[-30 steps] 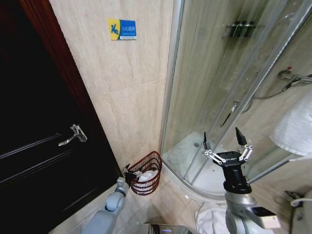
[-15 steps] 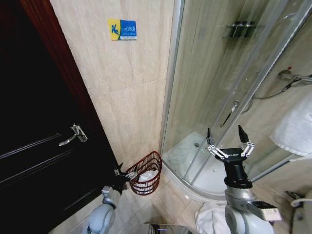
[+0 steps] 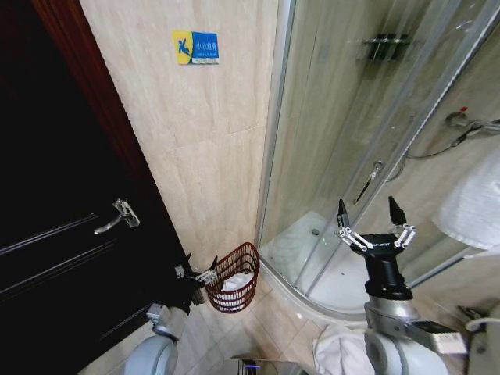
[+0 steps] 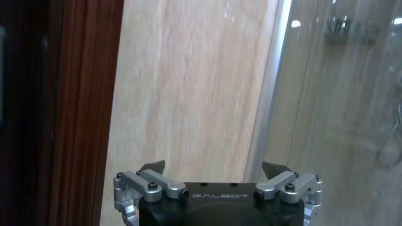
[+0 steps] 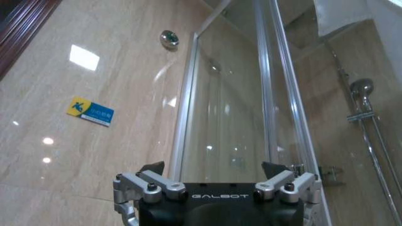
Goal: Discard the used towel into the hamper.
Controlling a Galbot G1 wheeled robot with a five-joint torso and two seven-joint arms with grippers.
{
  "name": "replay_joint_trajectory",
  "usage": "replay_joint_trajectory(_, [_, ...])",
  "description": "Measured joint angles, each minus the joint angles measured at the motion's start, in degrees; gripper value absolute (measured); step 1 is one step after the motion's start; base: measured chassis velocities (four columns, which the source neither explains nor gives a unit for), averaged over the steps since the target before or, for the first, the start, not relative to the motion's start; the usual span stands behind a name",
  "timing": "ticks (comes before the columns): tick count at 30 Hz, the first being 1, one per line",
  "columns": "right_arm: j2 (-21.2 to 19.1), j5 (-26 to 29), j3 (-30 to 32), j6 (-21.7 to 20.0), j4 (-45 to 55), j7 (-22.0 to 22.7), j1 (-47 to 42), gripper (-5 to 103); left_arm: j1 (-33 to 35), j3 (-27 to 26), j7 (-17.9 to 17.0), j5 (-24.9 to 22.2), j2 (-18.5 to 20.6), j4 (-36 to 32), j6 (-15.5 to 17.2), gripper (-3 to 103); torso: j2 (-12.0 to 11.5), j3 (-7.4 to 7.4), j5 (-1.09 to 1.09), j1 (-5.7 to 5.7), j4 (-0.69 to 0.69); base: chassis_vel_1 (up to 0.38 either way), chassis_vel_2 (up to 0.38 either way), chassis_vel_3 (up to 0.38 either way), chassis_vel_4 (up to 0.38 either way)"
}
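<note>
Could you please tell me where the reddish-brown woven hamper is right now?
In the head view, the reddish-brown open-weave hamper stands on the floor against the beige tiled wall, between the dark wooden door and the glass shower enclosure, just beside the left claw.

Bathroom corner, door to shower.
A dark wooden door (image 3: 55, 234) with a silver lever handle (image 3: 117, 215) stood left; a blue-and-yellow sign (image 3: 195, 47) sat high on the beige tiled wall (image 3: 203, 156), and the glass shower enclosure (image 3: 351, 133) rose to the right, shower head (image 5: 361, 89) inside.
</note>
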Motion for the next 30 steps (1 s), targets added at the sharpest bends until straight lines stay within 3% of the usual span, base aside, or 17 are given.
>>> replay_joint_trajectory(11, [0.0,0.31,0.12,-1.03,-0.35,1.04,0.73,100,2.79,0.73,-0.06,1.49,-0.95,-8.22,0.04,100,0.0,0.0,0.0,0.0,0.0,0.0,0.0,0.0,0.0])
replay_joint_trajectory(30, [0.0,-0.33,0.55,-1.49,0.14,2.86,0.64,100,4.5,0.6,0.22,2.93,-1.22,-13.6,-0.38,100,0.0,0.0,0.0,0.0,0.0,0.0,0.0,0.0,0.0])
